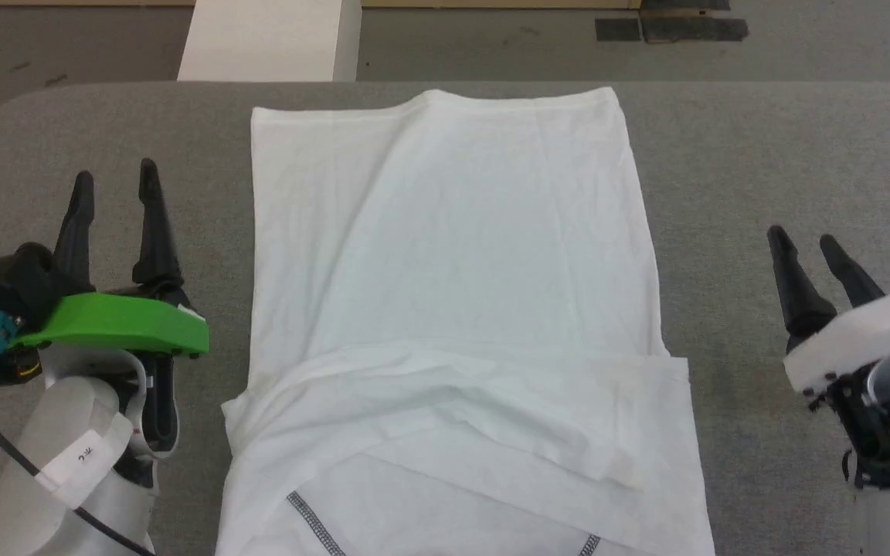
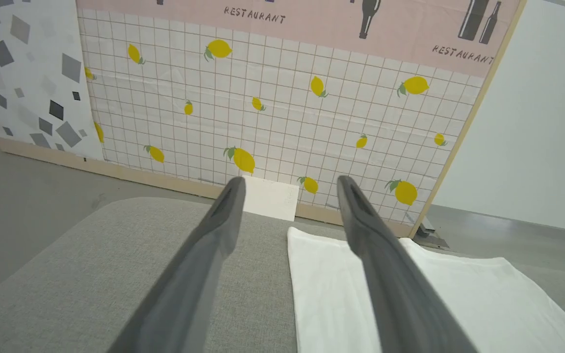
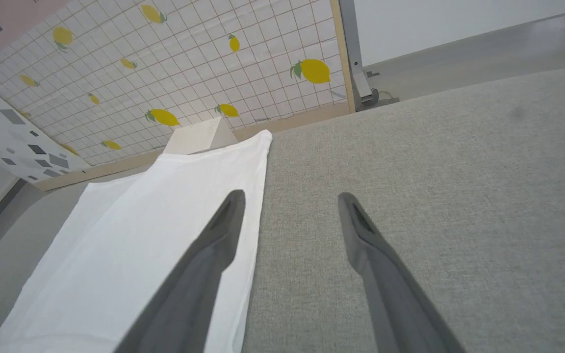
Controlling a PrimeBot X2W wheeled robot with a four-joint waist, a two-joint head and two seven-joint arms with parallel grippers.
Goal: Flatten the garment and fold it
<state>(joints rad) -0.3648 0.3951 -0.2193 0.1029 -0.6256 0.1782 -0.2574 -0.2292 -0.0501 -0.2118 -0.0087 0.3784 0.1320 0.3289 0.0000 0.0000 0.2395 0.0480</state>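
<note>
Your left fingers (image 1: 155,232) stand spread wide and hold nothing, over the bare grey worktop (image 1: 762,154) just beside the garment's left edge. Your right fingers (image 1: 794,282) are spread wide too, empty, a little way off its right edge. Between them the garment (image 1: 453,255) lies down the middle of the worktop, with a layer of cloth folded across its near part. A white box (image 1: 271,38) stands beyond the far edge.

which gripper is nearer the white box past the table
Left. The left gripper is before and left of the white rectangular box; the right gripper is far right, across the white shirt.
</note>
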